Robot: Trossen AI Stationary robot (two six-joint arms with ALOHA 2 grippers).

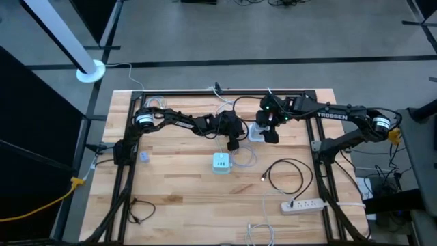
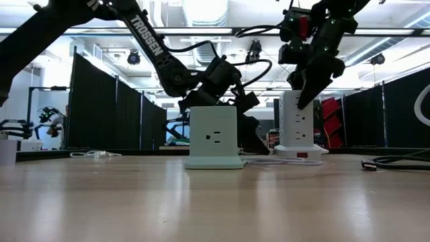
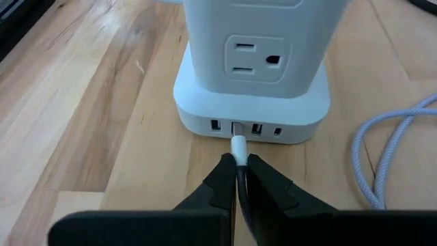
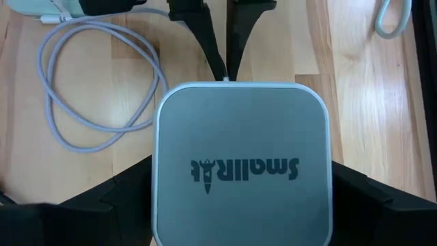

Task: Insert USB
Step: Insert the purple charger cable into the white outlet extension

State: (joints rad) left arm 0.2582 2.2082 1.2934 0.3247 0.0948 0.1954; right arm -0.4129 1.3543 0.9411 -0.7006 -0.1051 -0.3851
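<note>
Near the middle of the far half of the desk [image 1: 177, 205], the left tool [image 3: 237, 179] is pinched tight on a white USB plug [image 3: 238, 147], whose tip sits at a port in the base of a white power tower [image 3: 254, 61]; from where I stand it looks partly seated, though I cannot be sure. That same tower is held by the right tool [image 4: 239, 198], its fingers [image 4: 116, 195] spread wide and closed against either side of the grey top. A mint-green outlet cube [image 1: 220, 162] stands just nearer, with a white cable [image 4: 95, 82] looped beside it, and a white power strip [image 1: 302, 204] lies near the right front.
</note>
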